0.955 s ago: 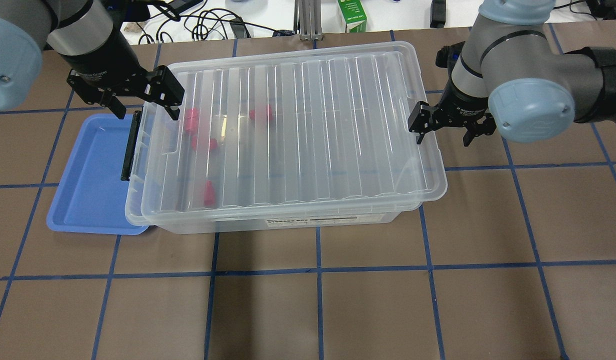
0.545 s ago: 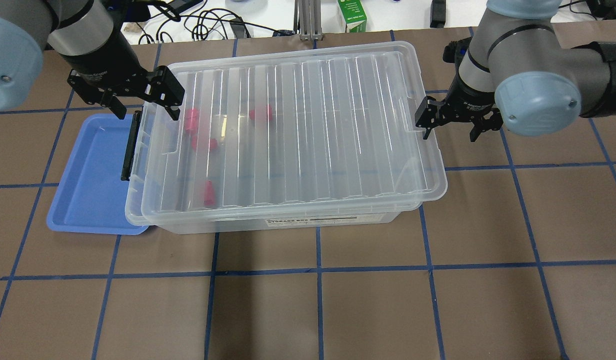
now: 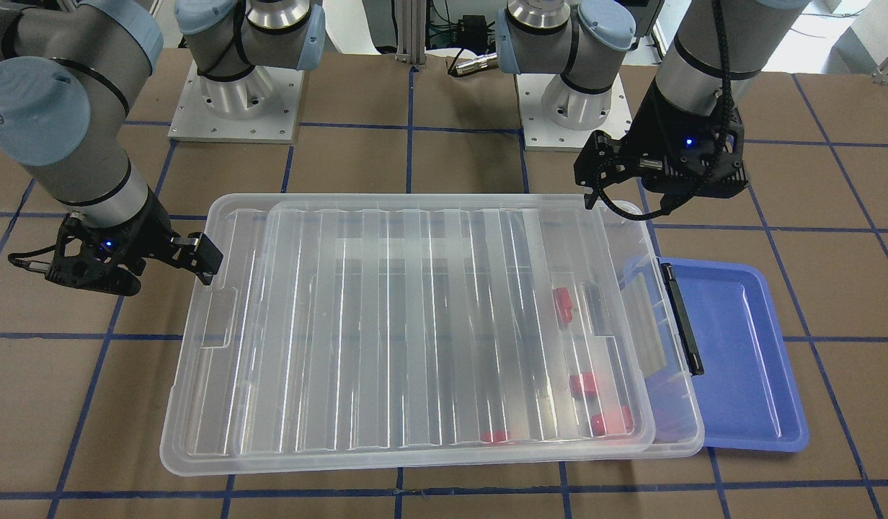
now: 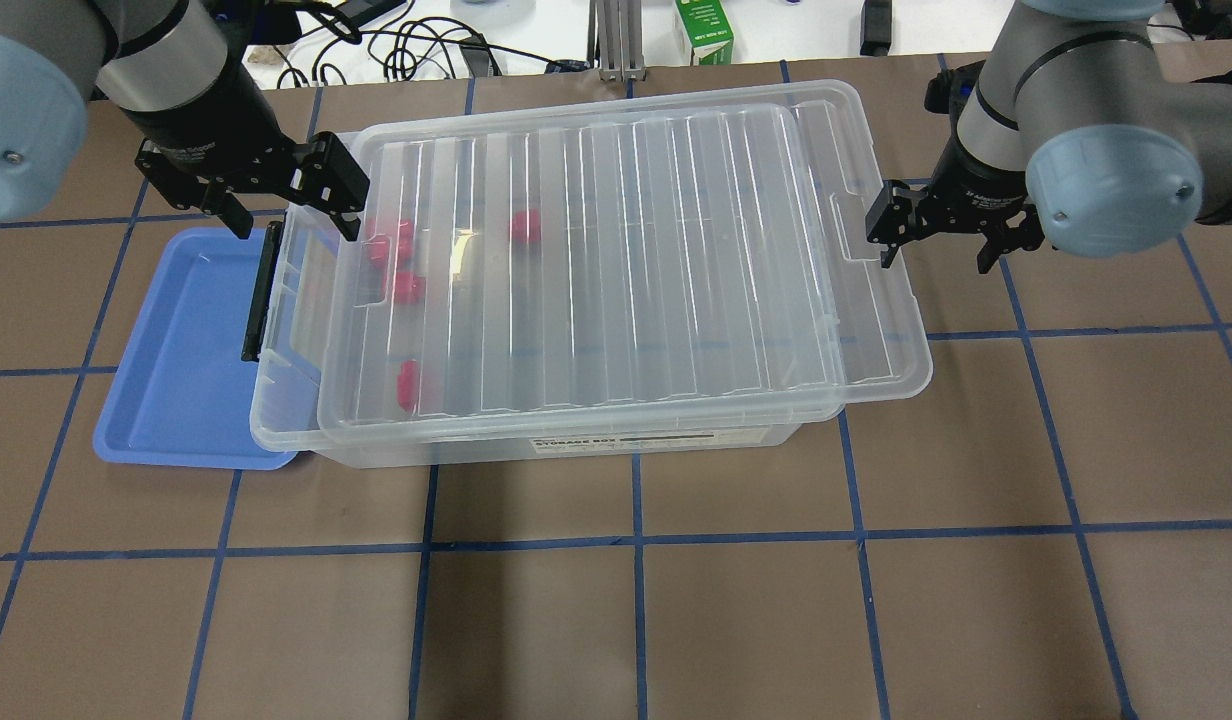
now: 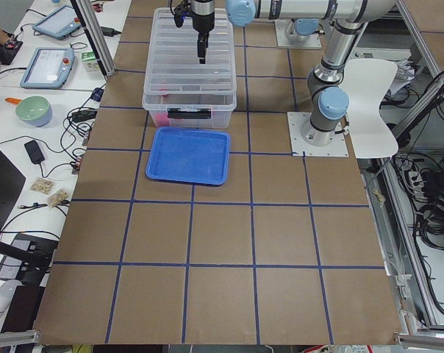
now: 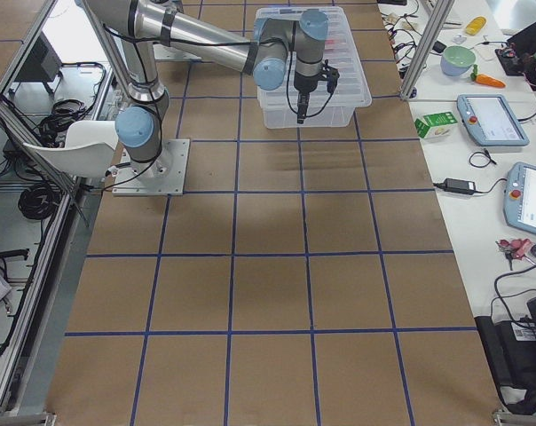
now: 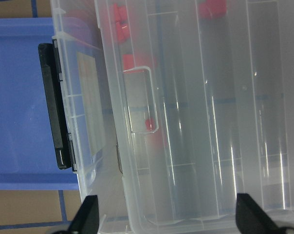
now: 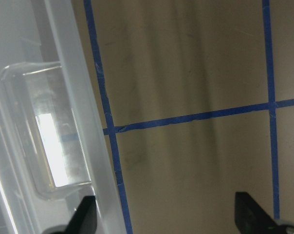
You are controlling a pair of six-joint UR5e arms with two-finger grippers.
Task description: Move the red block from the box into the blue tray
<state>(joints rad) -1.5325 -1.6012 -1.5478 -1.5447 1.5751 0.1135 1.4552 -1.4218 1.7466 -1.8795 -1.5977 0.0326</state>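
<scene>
The box (image 4: 616, 440) is a clear bin with a black latch (image 4: 261, 290) on its left end. Its ribbed lid (image 4: 616, 260) lies loose on top, shifted right, leaving a gap at the latch end. Several red blocks lie inside near that end, such as one red block (image 4: 406, 287) seen through the lid. The blue tray (image 4: 176, 360) sits partly under the box's left end. My left gripper (image 4: 291, 210) hovers open over the latch end. My right gripper (image 4: 934, 250) is open, one finger at the lid's right-end recess.
Cables, a green carton (image 4: 704, 32) and other gear lie beyond the table's far edge. The brown table (image 4: 636, 620) has a blue tape grid. In the front-facing view both arm bases (image 3: 559, 79) stand behind the box.
My right gripper has moved right and the lid has slid right with it, uncovering a strip at the box's latch end. My left gripper has stayed put.
</scene>
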